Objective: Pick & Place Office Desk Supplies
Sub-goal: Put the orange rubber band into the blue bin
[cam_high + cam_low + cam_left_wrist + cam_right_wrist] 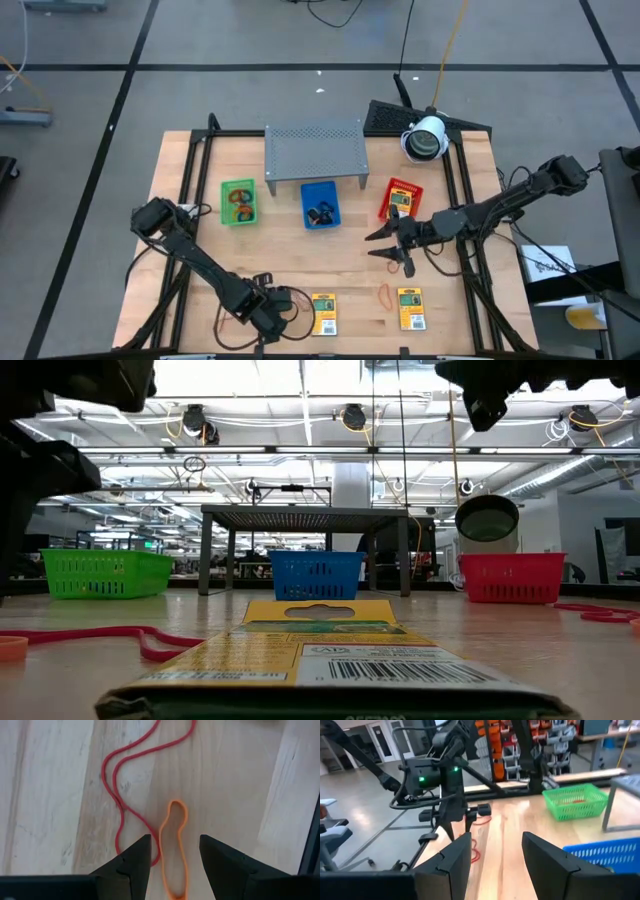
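Pale, smooth wooden table (pixel 300 260); perforated grey metal shelf (pixel 314 152); plastic mesh baskets (pixel 106 573); matt rubber bands (pixel 172 845); glossy printed card packet (pixel 320 650).

Orange loop (pixel 174 851) cut off at edge; blue tray (pixel 320 204) contents too small.

An orange rubber band (pixel 174 851) is seen on the wooden table (pixel 50 795) between the parted fingers of the left gripper (pixel 175 851), touched by a red rubber band (pixel 131 780).
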Controlling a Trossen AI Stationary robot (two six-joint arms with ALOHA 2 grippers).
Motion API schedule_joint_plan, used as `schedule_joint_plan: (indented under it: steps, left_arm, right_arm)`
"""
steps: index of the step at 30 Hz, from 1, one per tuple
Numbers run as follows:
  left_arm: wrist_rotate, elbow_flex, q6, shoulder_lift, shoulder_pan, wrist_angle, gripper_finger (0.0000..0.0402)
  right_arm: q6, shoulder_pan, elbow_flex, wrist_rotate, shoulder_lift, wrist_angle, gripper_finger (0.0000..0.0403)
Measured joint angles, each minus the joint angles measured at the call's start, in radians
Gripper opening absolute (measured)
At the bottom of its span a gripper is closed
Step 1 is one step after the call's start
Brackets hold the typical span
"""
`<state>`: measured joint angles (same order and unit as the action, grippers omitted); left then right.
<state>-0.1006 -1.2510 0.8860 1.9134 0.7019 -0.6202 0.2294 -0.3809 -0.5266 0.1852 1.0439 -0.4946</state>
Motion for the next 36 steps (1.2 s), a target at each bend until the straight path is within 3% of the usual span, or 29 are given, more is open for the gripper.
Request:
schedule_joint_plan:
  steps: [13,29,36]
  left_arm:
    - [0.014,0.004,0.014,-0.001,0.001,-0.022,0.0174]
    - [0.015,0.005,0.018,-0.001,0.001,-0.039,0.0174]
    - [0.069,0.003,0.014,0.041,0.001,-0.033,0.0119]
  right_arm:
    - [0.122,-0.007,0.000,-0.003,0.099,-0.002,0.0164]
    - [0.126,-0.007,0.000,-0.003,0.101,-0.010,0.0164]
    - [0.126,-0.007,0.000,-0.003,0.101,-0.010,0.0164]
